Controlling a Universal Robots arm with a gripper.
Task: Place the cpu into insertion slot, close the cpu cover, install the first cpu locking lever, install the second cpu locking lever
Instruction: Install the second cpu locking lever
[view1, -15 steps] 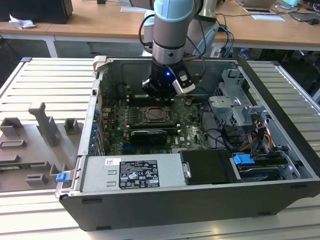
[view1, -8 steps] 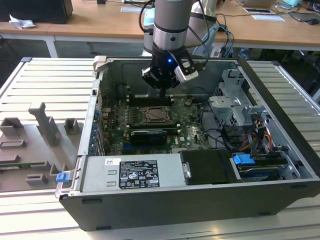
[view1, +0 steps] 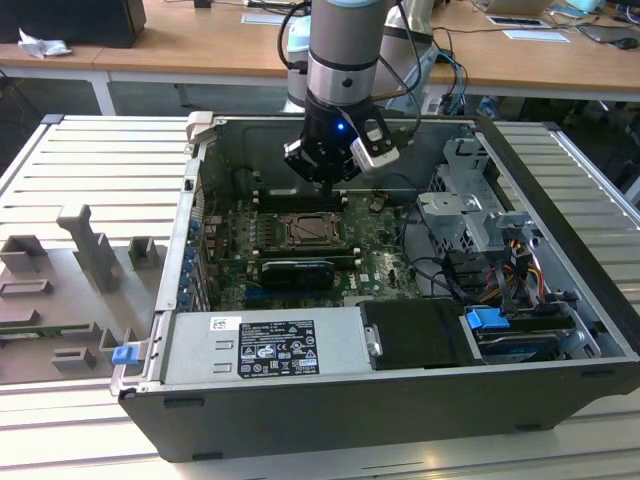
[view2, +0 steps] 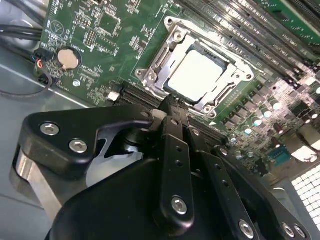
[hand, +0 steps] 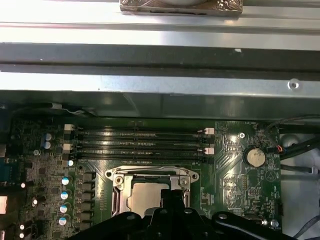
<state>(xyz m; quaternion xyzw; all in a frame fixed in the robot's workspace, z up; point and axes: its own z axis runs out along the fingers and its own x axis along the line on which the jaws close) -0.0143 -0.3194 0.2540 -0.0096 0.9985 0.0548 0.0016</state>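
gripper (view2: 172, 102) hangs inside the open pc case (view1: 560, 290), fingers pressed together w/ nothing between them, tips well above the far side of the insertion slot (view2: 200, 75). cpu (view2: 197, 75) lies flat in the slot, pale face up, w/ the cpu cover (view2: 175, 40) down around it. memory slots (hand: 140, 142) run alongside the socket on the motherboard (view2: 95, 45).
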